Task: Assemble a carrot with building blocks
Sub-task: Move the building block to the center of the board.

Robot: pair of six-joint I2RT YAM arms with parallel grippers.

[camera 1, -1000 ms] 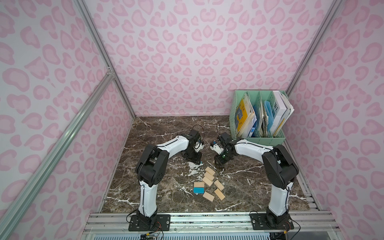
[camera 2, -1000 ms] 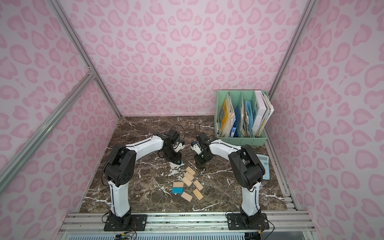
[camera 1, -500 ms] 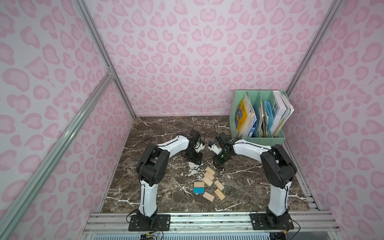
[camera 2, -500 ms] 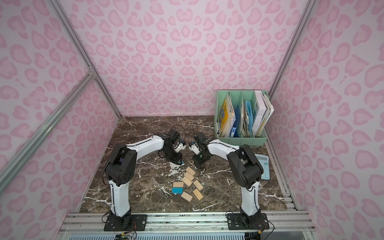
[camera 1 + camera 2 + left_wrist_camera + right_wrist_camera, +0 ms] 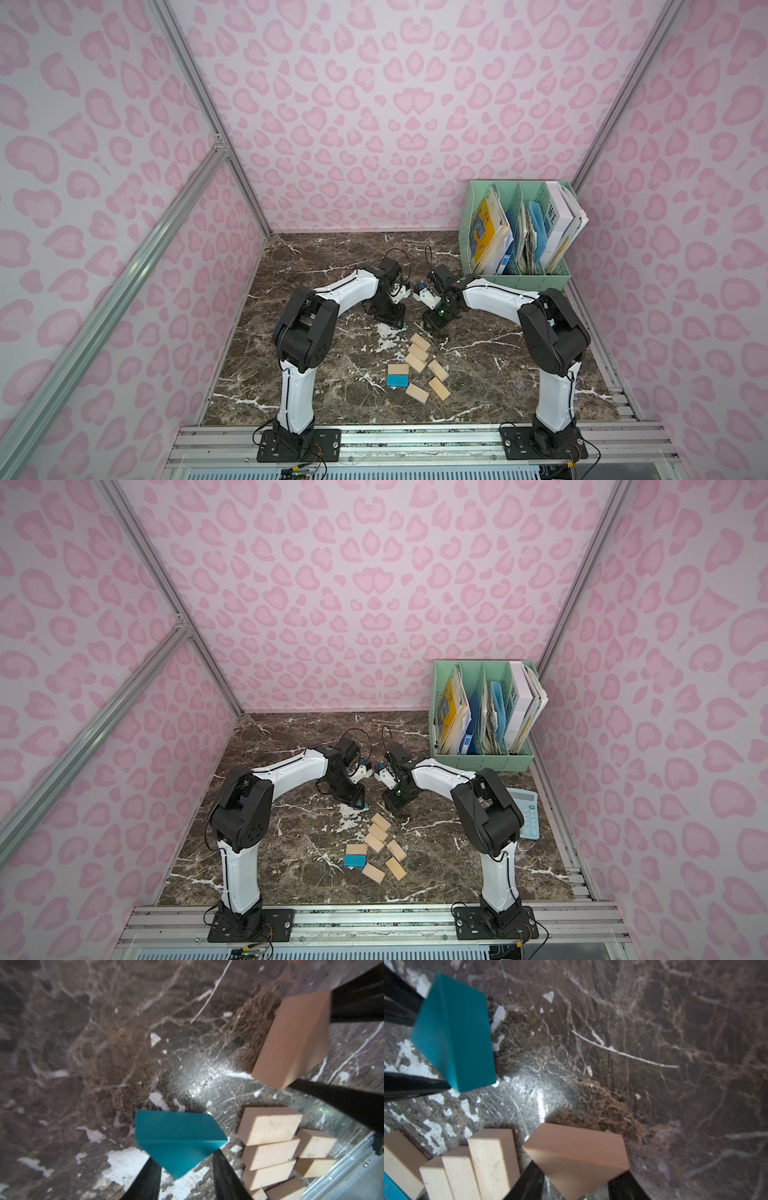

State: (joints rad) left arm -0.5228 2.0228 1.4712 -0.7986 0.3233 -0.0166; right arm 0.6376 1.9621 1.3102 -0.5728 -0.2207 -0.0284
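Observation:
My left gripper [image 5: 184,1163] is shut on a blue triangle [image 5: 178,1138], held just above the marble table. My right gripper [image 5: 575,1176] is shut on a light-wood triangle [image 5: 577,1155], facing it a short way off. In both top views the two grippers [image 5: 399,324] [image 5: 432,326] hang low at the far end of the building blocks. Three light-wood rectangles [image 5: 417,353] lie side by side. Nearer the front are a blue rectangle [image 5: 397,380] and several more light-wood blocks [image 5: 439,388]. The carrot is out of view; only separate blocks show.
A green file holder [image 5: 515,274] with books stands at the back right. A light-blue calculator [image 5: 527,814] lies by the right wall. Pink patterned walls close in three sides, and a metal rail [image 5: 415,432] carrying both arm bases runs along the front.
The right gripper has shifted slightly toward the left gripper with its triangle. Both grips are unchanged, and the blocks on the table have not moved.

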